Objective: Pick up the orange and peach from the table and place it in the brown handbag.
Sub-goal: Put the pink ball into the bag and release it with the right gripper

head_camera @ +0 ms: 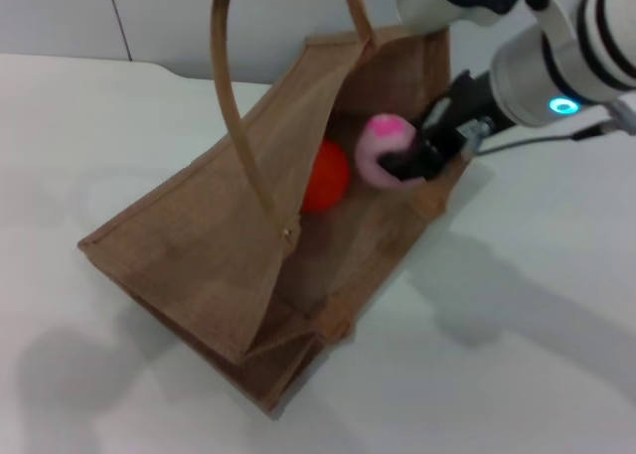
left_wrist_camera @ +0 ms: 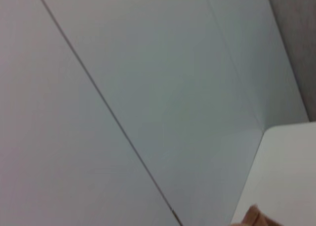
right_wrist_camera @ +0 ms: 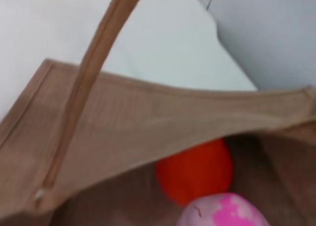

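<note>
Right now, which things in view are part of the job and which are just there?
Job:
- orange, inside the bag
- peach, held by the right gripper at the bag's mouth
- brown handbag

Just there:
- table
- wall panels

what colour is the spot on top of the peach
Bright magenta on the pale pink peach; the right wrist view shows it best.

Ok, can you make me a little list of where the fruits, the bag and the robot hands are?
orange: inside the brown handbag, partly behind its raised side
peach: held at the bag's open mouth, beside the orange
right gripper: half open around the peach, reaching into the bag
left gripper: not in view
bag handle: lifted up, holding the bag open
table: white, the bag rests on it
</note>
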Tool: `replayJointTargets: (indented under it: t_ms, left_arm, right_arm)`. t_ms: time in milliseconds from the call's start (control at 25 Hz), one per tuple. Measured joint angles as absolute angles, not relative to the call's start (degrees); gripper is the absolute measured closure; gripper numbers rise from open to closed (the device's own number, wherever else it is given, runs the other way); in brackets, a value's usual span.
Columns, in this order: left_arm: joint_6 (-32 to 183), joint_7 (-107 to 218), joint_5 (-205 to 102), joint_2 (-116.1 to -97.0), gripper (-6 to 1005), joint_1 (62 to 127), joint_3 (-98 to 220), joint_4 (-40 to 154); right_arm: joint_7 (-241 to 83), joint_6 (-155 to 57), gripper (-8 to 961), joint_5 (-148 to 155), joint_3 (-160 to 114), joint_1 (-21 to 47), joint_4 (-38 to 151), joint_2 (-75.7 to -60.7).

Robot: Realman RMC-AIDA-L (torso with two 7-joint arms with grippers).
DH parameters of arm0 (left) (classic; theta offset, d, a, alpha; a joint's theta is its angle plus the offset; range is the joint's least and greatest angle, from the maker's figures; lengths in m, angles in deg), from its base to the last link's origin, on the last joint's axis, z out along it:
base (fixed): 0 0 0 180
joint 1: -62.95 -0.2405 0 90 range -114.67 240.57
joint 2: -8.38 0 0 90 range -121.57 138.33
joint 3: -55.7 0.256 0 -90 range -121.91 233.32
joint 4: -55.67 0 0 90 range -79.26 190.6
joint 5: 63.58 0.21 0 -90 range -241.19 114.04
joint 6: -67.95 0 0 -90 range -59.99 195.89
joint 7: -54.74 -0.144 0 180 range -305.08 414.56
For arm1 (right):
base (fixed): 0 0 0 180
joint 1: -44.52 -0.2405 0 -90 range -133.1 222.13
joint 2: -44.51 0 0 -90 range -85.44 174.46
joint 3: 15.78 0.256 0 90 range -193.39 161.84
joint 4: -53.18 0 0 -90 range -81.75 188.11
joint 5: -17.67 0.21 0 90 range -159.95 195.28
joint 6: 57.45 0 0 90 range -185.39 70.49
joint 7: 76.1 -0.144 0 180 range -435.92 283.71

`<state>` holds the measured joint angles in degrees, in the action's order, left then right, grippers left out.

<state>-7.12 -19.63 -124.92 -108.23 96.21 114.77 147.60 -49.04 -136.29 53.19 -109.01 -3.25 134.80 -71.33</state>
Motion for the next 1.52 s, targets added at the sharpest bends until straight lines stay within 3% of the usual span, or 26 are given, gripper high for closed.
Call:
replayJointTargets:
  t_ms: [600, 1240, 1360, 1520]
  left_arm:
    - [-8.39, -17.63, -129.42, -108.28, 788, 94.12, 116.25, 155.0]
    - [-8.21, -17.36, -128.93, -108.3, 775, 93.62, 116.16, 155.72]
    - [-8.06, -17.33, -128.47, -108.27, 773, 93.25, 115.95, 155.66]
    - [-7.86, -17.33, -128.11, -108.25, 770, 92.92, 115.86, 154.98]
  right_arm:
    - [-47.64, -116.41, 569, 53.43, -111.99, -4.12, 121.71, -71.38]
    - [-51.2, -107.93, 428, 53.44, -119.35, -6.06, 118.16, -71.63]
    - [-51.34, -108.27, 211, 53.39, -119.14, -5.65, 118.14, -71.55]
    - [-51.35, -110.16, 118, 53.04, -119.12, -5.3, 118.28, -71.46]
